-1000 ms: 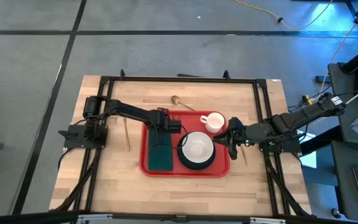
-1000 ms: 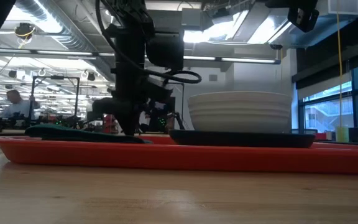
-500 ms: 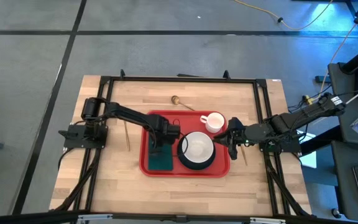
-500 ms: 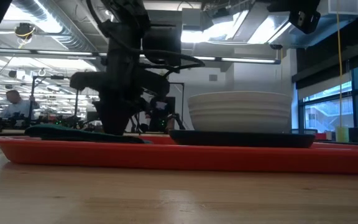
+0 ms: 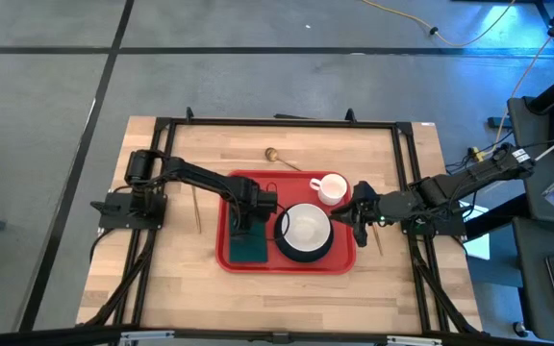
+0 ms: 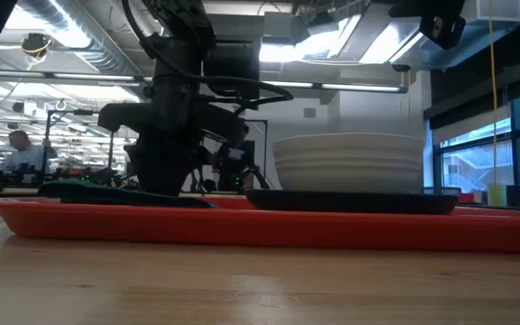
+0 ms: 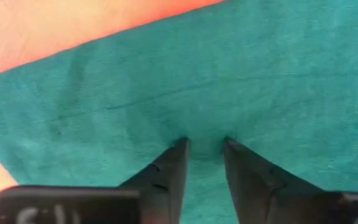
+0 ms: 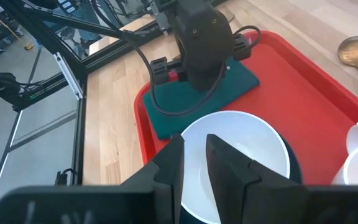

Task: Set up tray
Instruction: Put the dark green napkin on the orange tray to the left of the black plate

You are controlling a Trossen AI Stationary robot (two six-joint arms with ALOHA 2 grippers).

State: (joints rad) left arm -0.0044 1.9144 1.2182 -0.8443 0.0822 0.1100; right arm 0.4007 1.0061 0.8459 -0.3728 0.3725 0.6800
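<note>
The red tray lies flat mid-table. A dark green cloth lies spread on the tray's left part. My left gripper points straight down over the cloth, its fingers a little apart. My right gripper hangs in the air over the tray's right edge, slanting down toward the bowl, a narrow gap between its fingers and nothing in it. My left gripper comes at the green cloth from above, pointing down. Its two fingertips stand on the cloth's top face, a short way in from one edge, with a strip of cloth showing between them. The cloth lies flat on the tray. Whether they nip a pucker I cannot tell.
A white bowl sits on a dark plate on the tray's right half, with a white mug behind it. A gold spoon lies on the table beyond the tray. Thin sticks lie left and right of the tray.
My left gripper has shifted a little toward the table's near-left over the cloth, and its wrist has swung round until the fingers point straight down. The cloth now lies flat on the tray.
</note>
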